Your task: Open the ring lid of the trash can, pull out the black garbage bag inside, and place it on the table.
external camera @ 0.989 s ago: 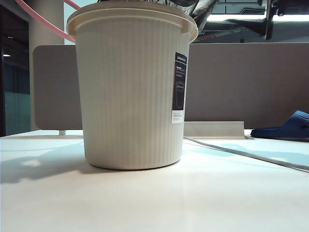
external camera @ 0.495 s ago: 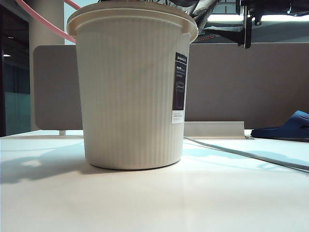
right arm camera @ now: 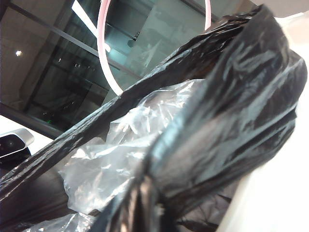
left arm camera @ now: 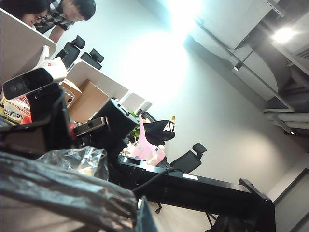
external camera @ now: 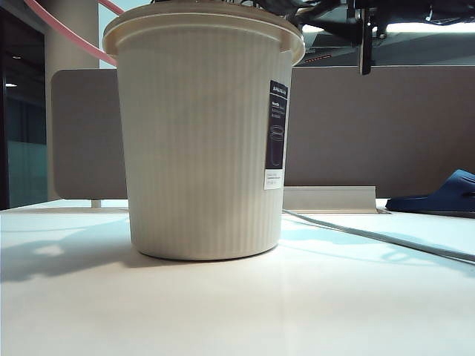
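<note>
On the table [external camera: 237, 311], well back from its front edge, you see the trash can [external camera: 200, 141] standing upright, its label strip facing right. The ring lid [external camera: 63, 33] is on the rim. Above the rim on the right, your right gripper [external camera: 364, 22] shows only partly; you cannot tell how its fingers stand. Its wrist camera is filled with the black garbage bag [right arm camera: 227, 111]. Your left gripper itself is out of view, its fingers together. A slipper [external camera: 438, 196] lies near the far right edge.
</note>
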{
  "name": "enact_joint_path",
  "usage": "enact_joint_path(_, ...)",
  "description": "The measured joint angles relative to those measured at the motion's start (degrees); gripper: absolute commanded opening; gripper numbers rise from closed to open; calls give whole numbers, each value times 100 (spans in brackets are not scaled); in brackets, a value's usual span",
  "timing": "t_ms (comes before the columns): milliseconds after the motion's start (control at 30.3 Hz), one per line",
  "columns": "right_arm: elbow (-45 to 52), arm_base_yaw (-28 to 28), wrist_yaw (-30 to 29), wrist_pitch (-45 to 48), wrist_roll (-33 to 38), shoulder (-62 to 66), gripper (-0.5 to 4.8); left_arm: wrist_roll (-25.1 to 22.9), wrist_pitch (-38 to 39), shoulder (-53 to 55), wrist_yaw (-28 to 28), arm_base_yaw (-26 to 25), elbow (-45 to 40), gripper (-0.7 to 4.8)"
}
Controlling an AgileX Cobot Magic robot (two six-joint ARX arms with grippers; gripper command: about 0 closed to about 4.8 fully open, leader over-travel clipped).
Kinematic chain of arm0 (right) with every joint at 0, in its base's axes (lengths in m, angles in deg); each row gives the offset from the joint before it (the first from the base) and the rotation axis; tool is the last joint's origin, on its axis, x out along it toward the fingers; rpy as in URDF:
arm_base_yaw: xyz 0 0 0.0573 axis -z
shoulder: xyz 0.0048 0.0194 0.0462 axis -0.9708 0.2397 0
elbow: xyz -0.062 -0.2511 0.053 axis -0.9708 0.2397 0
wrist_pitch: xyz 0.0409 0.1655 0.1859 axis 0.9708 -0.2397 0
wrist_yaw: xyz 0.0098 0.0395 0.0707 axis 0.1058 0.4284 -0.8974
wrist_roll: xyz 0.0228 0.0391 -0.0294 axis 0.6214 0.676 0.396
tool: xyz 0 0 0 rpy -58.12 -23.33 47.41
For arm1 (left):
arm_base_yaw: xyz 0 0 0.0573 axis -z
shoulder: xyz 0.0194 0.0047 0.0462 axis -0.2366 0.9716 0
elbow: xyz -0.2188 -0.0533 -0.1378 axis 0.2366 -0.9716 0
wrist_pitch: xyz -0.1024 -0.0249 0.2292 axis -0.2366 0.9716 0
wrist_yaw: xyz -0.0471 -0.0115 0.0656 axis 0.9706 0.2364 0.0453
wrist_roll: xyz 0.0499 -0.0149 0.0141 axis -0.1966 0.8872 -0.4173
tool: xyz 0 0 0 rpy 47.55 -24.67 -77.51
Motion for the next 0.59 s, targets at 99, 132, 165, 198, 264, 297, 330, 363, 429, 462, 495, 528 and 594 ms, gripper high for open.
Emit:
enact_joint_path(99,0,-26,39,7,-13,0,55,-2,4,0,2,0,0,-6)
enact_joint_path(132,0,-28,59,7,-13,0,47,-7,4,0,4,0,0,-6)
enact_joint_path(165,0,-26,101,11,-13,0,39,-28,13,0,15,0,0,-6)
enact_joint_path(198,0,-24,114,24,-15,0,24,-52,31,0,15,0,0,-6)
enact_joint_path(264,0,-24,118,39,-15,0,-1,-133,94,0,20,0,0,-6)
enact_joint_path(297,-24,-26,118,46,-13,0,-1,-162,151,0,20,0,0,-6)
enact_joint_path(330,-26,-26,118,116,7,0,-1,-177,166,0,20,0,0,-6)
enact_joint_path(363,-26,-26,120,308,107,0,-1,-221,173,0,17,0,0,-6)
enact_joint_path(429,-26,-26,120,713,369,0,-1,-282,223,0,17,0,0,-6)
enact_joint_path(462,-26,-26,120,885,496,0,-1,-286,243,0,17,0,0,-6)
enact_joint_path(495,-26,-26,118,1163,726,0,-1,-304,260,0,17,0,0,-6)
enact_joint_path(528,-26,-26,118,1316,839,0,-1,-308,258,0,17,0,0,-6)
enact_joint_path(594,-26,-26,118,1639,1099,0,-1,-339,260,0,17,0,0,-6)
